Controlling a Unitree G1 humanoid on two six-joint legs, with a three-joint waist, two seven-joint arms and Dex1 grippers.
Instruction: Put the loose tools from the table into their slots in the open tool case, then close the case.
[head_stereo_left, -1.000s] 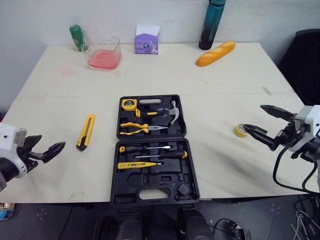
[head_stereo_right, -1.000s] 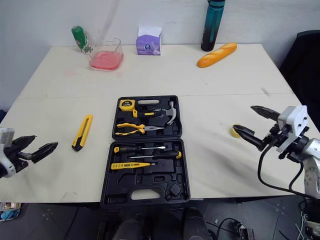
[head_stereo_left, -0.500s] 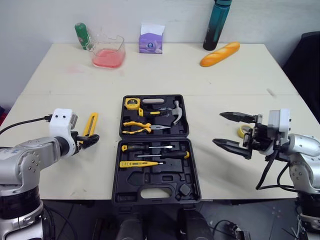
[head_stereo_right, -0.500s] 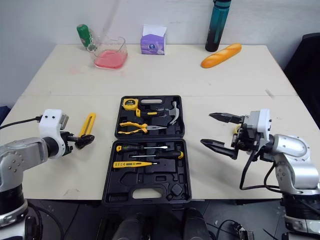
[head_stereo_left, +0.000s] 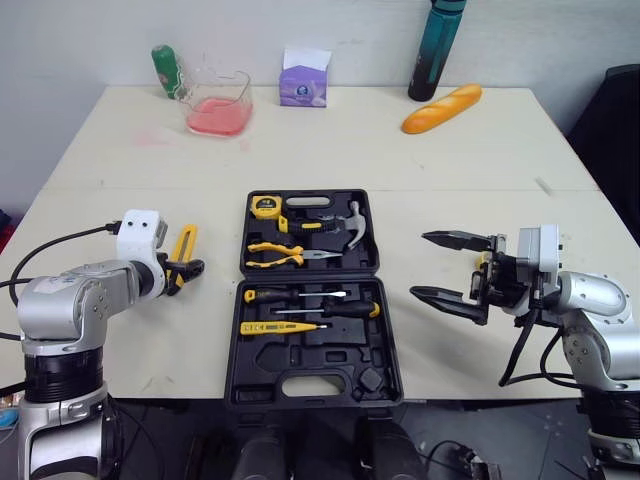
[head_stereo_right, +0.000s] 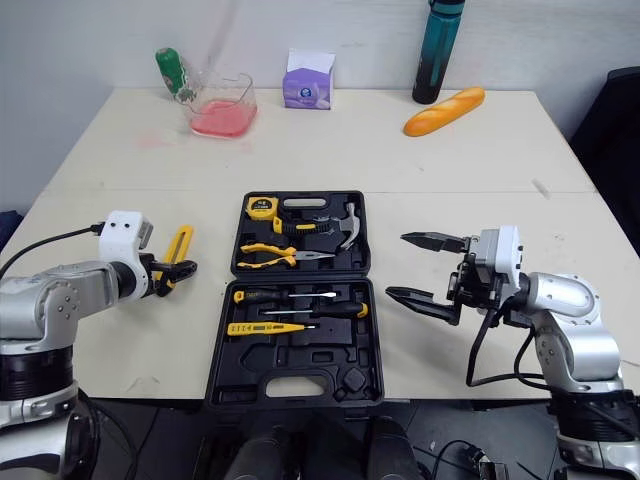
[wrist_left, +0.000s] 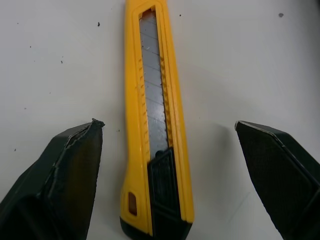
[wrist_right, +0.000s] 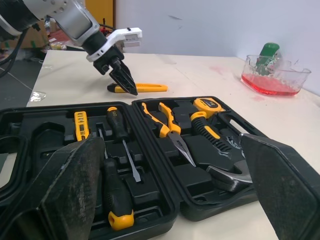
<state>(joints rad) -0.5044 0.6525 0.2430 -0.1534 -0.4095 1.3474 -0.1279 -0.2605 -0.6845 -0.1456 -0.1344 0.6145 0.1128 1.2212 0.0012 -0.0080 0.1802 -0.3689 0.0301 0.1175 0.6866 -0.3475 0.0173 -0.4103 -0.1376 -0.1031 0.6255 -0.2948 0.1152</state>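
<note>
Your left claw (wrist_left: 167, 124), spread, has moved in astride the yellow knife (wrist_left: 155, 100); your right claw (head_stereo_left: 420, 265), also spread, has neared the tool case (head_stereo_left: 320, 350). From the head views the left claw hides the knife's near end.

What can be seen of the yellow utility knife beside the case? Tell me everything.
The utility knife has a long yellow, plastic-looking body with a slot that shows a grey segmented blade, plus a black slider and end cap. It lies flat on the pale table, to the robot's left of the open tool case and apart from it. The left tool is open, its black fingers straddling the slider end without touching it.
</note>
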